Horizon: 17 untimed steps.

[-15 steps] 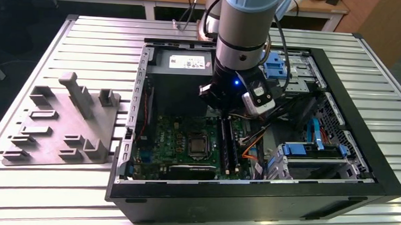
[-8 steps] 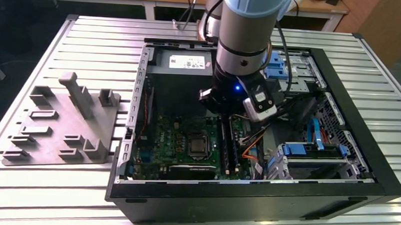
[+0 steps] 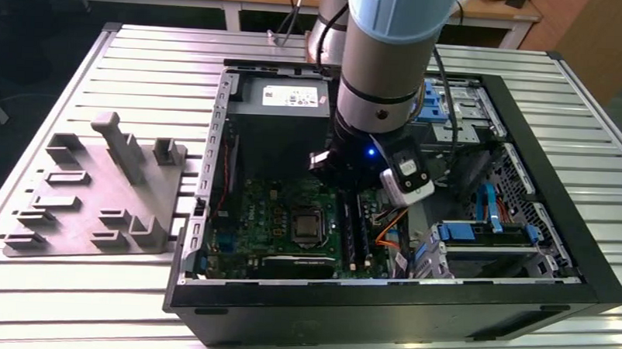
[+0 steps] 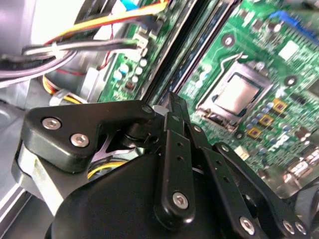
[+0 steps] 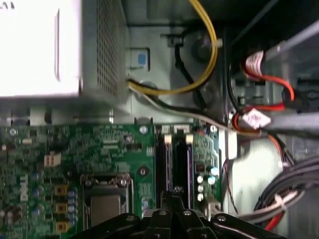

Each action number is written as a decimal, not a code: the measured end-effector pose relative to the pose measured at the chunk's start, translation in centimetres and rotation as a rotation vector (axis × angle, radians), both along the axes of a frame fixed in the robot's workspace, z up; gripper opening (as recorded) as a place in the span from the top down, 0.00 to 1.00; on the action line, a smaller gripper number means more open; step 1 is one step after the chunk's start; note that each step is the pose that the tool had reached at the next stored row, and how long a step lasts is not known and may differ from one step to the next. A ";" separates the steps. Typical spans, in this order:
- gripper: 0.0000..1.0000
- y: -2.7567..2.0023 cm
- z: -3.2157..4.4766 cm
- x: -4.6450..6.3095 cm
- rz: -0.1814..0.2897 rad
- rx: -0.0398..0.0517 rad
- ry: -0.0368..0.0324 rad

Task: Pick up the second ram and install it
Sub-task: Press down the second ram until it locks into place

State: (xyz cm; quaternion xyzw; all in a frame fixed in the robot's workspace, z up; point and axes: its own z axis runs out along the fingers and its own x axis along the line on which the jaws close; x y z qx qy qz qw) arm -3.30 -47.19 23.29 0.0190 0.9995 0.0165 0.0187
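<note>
The gripper (image 5: 174,195) is lowered inside the open case (image 3: 587,277), above the motherboard (image 3: 258,211) beside the CPU (image 3: 307,225). Its fingers (image 4: 175,112) are closed together, tips pressing down on the ram (image 5: 178,167). The ram stands on edge in a slot between the CPU and the cables (image 5: 264,124). Its long axis runs parallel to the adjacent slot, one end pointing toward the power supply (image 3: 288,96). The tray (image 3: 93,194) lies outside the case, on the exterior view's left.
</note>
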 end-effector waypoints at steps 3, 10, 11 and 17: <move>0.90 -0.74 0.00 0.0 0.000 -0.0004 0.0000; 0.90 -1.81 0.00 0.0 -0.001 -0.0008 0.0000; 0.90 -1.81 -0.01 0.0 -0.001 -0.0007 0.0000; 0.90 -1.85 0.15 0.0 -0.001 -0.0006 -0.0001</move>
